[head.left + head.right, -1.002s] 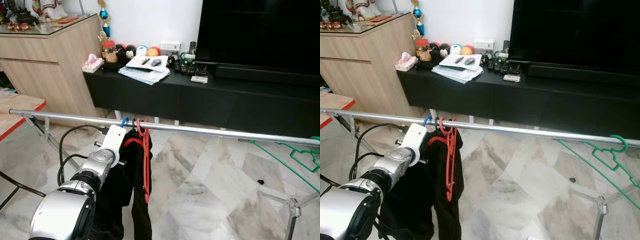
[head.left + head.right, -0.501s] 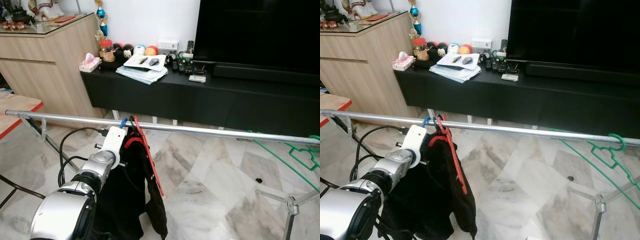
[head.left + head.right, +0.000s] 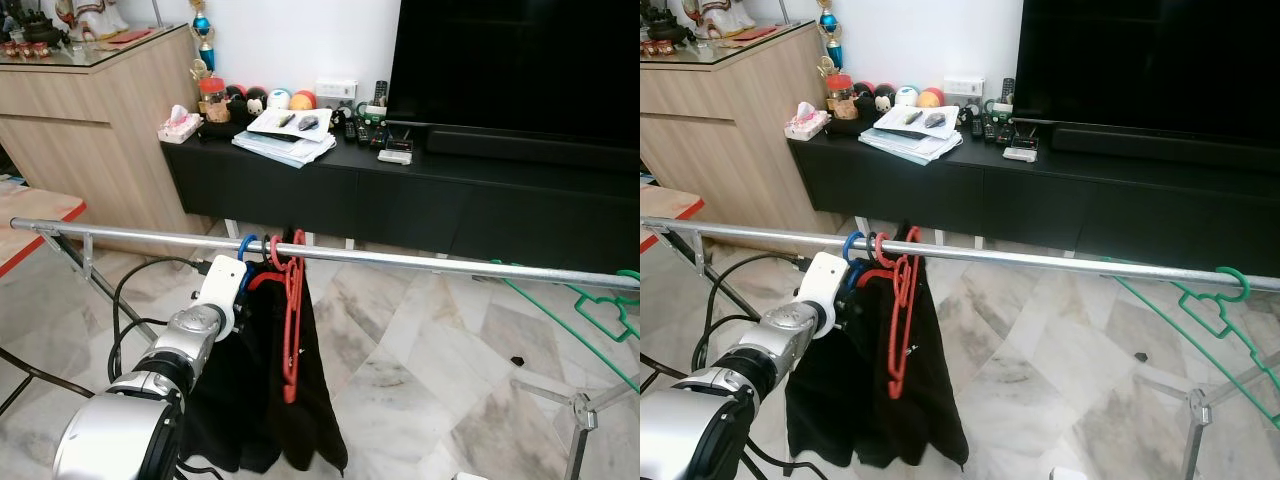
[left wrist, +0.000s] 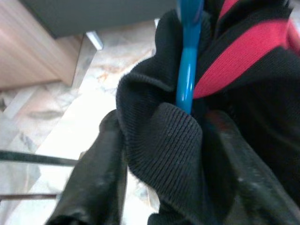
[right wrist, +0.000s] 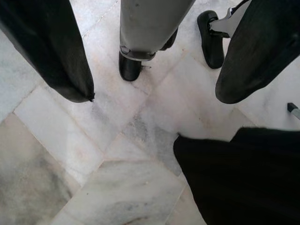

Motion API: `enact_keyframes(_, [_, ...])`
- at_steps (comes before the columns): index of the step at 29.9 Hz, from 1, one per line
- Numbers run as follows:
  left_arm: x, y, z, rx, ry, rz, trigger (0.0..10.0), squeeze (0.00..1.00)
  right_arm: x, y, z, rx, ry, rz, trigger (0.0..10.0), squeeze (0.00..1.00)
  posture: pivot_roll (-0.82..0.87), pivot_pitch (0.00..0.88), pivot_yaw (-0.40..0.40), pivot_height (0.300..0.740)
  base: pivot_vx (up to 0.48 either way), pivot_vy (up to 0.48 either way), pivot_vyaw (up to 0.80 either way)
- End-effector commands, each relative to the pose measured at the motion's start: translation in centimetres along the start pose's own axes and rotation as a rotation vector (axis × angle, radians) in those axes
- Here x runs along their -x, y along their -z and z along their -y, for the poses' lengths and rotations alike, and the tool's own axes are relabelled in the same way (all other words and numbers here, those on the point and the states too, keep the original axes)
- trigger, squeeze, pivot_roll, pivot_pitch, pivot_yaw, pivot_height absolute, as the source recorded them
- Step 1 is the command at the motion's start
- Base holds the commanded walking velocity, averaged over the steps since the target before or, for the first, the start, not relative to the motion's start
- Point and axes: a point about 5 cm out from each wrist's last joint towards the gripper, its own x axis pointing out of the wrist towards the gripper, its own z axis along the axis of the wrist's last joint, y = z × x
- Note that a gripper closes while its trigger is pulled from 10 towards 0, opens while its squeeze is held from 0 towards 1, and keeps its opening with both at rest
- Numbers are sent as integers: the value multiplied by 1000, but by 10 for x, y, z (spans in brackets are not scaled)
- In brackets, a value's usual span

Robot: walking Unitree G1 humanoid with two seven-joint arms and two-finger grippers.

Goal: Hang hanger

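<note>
Hangers crowded one spot on the metal rail [image 3: 420, 262]: a blue hanger [image 3: 246, 247] with a black garment [image 3: 262, 390] draped on it, and just beside it two red hangers [image 3: 291, 318] dangling. I had the left gripper [image 4: 159, 159] reaching up at the garment's collar, just below the rail. From the left wrist view its two black fingers [image 4: 96, 173] sat either side of a fold of ribbed black cloth with the blue hanger's neck between them; I judged them clenched on that fold, though cloth hid the fingertips. The blue hook already appeared to sit over the rail, so I judged the hanging nearly done. To finish well, I would confirm the hook was fully seated, then release slowly and pull the arm straight back and down, so the fingers would not snag the knit or nudge the red hangers. The right gripper [image 5: 154, 89] hung idle over the marble floor [image 5: 93, 187], its fingers spread apart. A green hanger [image 3: 1215, 305] rested well apart, at the rail's far right end.
</note>
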Motion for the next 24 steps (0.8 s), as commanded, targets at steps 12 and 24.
enact_keyframes(12, [23,3,-15,-99,78,262,10000,1000,-2,-3,-7,4,-16,-1,10000,0,63,8,36,740,0,0,0])
enact_keyframes(24, [56,1,-13,-99,216,425,10000,0,-3,-5,-11,9,-28,-3,10000,0,89,5,42,740,0,0,0])
